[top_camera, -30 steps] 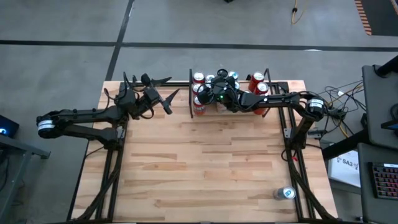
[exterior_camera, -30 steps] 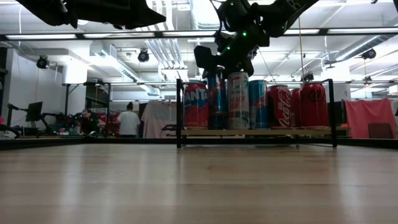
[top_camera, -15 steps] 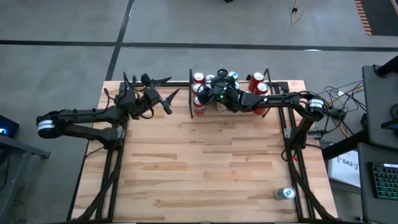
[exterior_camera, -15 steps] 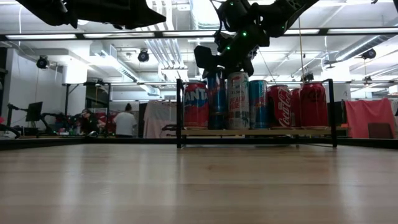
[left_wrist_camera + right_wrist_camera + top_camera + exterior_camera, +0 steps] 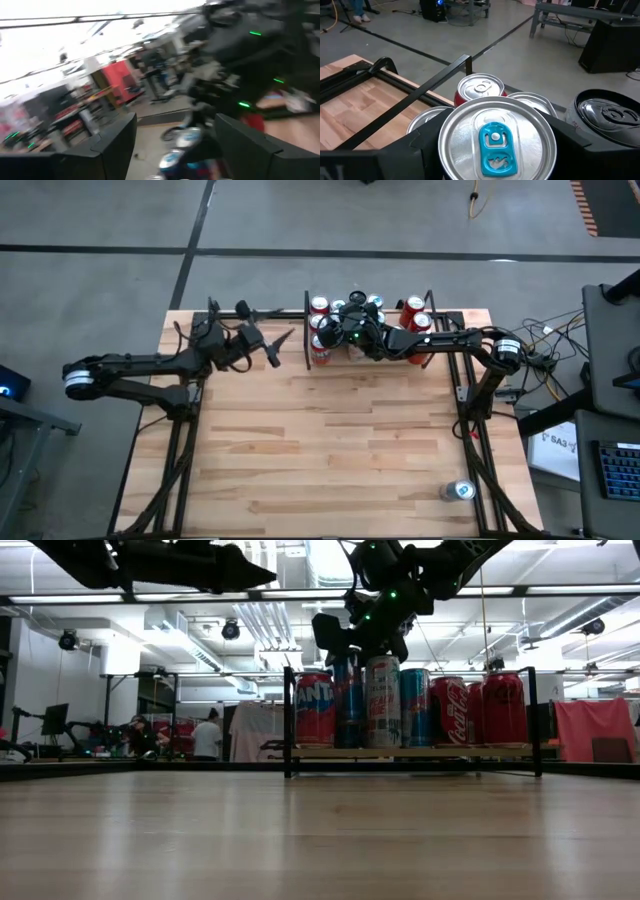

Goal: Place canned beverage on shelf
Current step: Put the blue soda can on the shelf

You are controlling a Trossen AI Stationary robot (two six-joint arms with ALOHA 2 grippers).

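Just above the shelf (image 5: 368,352) at twelve o'clock, a can (image 5: 496,142) is gripped by the right gripper (image 5: 350,333); release remains. Left gripper (image 5: 268,345) is held apart, empty, at ten o'clock. One can (image 5: 460,491) is left at five o'clock.

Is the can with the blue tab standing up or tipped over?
Standing up. In the right wrist view the silver can with the blue tab shows its round top squarely, between the right gripper's fingers, higher than the neighbouring upright cans.

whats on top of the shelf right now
A row of upright cans stands on the shelf: an orange Fanta can, blue ones, red Coca-Cola cans. The right gripper covers the middle cans' tops; back-row cans are partly hidden.
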